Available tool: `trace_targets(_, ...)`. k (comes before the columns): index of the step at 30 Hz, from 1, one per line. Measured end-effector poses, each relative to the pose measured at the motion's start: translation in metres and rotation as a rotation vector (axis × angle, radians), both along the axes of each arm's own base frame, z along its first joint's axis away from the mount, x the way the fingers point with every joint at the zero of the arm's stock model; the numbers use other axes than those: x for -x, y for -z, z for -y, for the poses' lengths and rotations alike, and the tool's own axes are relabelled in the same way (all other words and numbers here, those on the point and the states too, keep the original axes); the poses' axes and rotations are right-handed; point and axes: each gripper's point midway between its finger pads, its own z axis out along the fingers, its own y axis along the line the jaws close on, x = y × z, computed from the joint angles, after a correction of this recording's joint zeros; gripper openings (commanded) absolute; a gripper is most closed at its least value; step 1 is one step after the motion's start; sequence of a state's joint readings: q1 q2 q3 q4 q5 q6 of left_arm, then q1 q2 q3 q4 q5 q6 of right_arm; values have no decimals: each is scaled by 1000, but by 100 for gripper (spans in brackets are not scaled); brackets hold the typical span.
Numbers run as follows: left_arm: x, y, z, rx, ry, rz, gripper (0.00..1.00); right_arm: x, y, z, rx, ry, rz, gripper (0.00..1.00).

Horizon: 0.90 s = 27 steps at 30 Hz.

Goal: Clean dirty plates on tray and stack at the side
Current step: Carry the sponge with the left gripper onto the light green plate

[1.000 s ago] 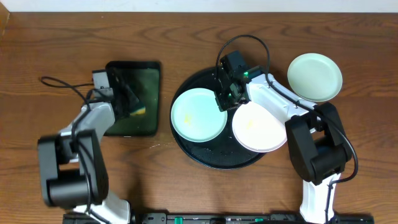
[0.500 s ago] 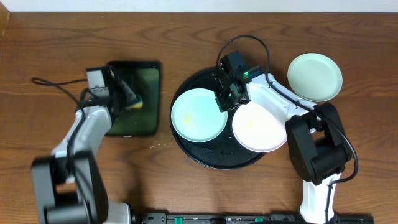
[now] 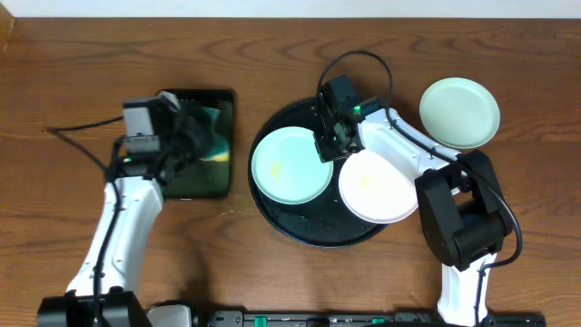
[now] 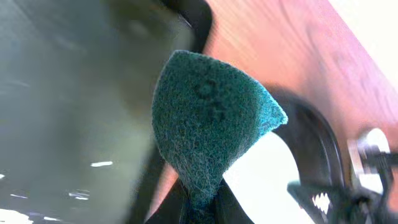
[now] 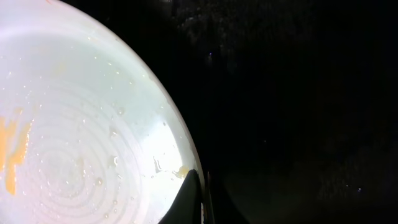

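We've got one mint plate [image 3: 459, 112] aside, one mint and one white on the tray [image 3: 313, 227]. Left gripper [image 4: 200, 200] pinches the sponge [image 4: 205, 124], right gripper [image 5: 198, 198] clamps the smeared plate [image 5: 74, 137].

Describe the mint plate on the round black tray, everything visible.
The mint plate is round, smooth and glossy, pale blue-green. It lies flat, face up, on the left half of the tray, its left edge reaching the tray's rim. Yellow smears mark its middle, water drops dot it, and faint concentric rings show in the right wrist view. The right gripper pinches its right rim. A white plate lies close beside it.
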<state>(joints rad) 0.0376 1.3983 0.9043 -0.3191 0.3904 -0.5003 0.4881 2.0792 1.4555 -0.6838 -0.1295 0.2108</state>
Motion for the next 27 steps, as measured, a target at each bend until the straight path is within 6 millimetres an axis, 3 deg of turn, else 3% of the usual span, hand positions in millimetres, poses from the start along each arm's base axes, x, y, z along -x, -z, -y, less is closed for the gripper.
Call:
trace_targets(7, 11, 12, 74, 21, 207, -20, 8, 0, 6, 3, 11, 41, -15, 2)
trace_targets(12, 13, 20, 108, 32, 286, -21, 7, 2, 10, 5, 19, 64, -33, 25)
trace_targets(14, 15, 27, 115, 33, 298, -38, 7, 4, 9, 4, 8, 65, -43, 31)
trace_targets(18, 17, 39, 119, 31, 308, -72, 7, 11, 8, 2, -29, 66, -91, 33)
trace_targets(23, 15, 38, 120, 33, 308, -60, 8, 23, 7, 2, -75, 70, -172, 20)
trace_targets(27, 15, 37, 120, 33, 308, -59, 8, 36, 8, 4, -68, 85, -230, 19)
